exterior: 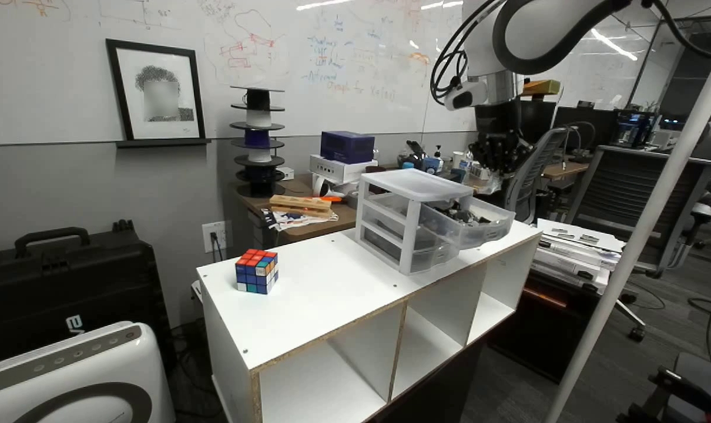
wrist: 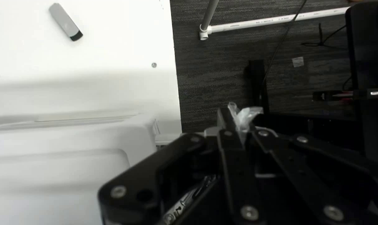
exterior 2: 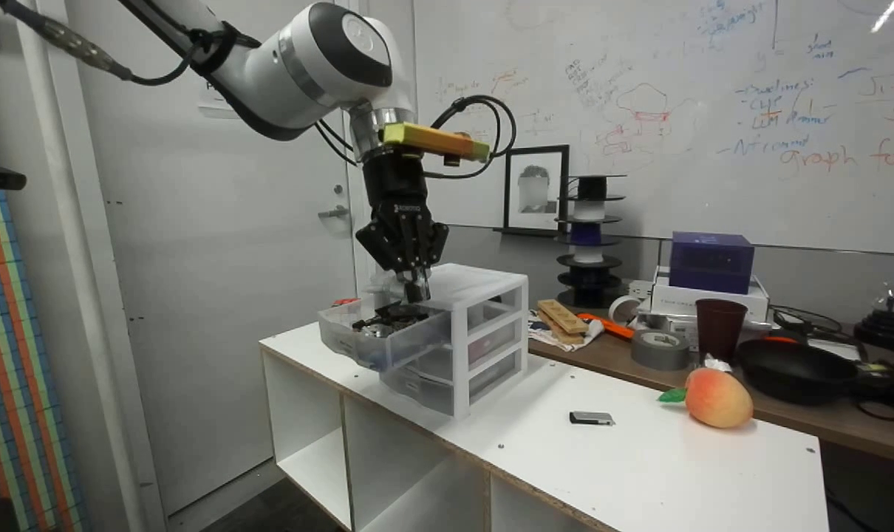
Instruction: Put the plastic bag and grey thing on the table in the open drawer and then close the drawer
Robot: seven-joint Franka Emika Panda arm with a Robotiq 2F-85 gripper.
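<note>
In an exterior view, the top drawer [exterior 2: 351, 340] of a small white chest [exterior 2: 480, 283] is pulled out. It is cloudy see-through plastic and holds a jumble of dark bits [exterior 2: 394, 316] with a silvery piece [exterior 2: 376, 330] among them. The lower drawers [exterior 2: 417, 390] are pushed much further in. The claw [exterior 2: 415, 288] hangs with its fingertips over the drawer, close to the chest's lid. The grey thing [exterior 2: 592, 418] lies flat on the table [exterior 2: 683, 473] to the right of the chest, and a peach [exterior 2: 719, 399] with a green leaf sits further along. A brown cup [exterior 2: 719, 332] stands on the desk [exterior 2: 853, 416] behind; what it holds cannot be seen.

In an exterior view, the dark bits spread across much of the drawer. A puzzle cube [exterior: 257, 271] stands on the table, well apart from the chest.

In the wrist view, the claw's fingers are pinched together on the plastic bag [wrist: 246, 118], whose end pokes out past their tips. The bag is clear and crinkled, its folds whitish against the dark floor [wrist: 207, 81]; the rest is hidden by the fingers. The grey thing is slim, with a black end, lying slantwise on the table, apart from the chest.
</note>
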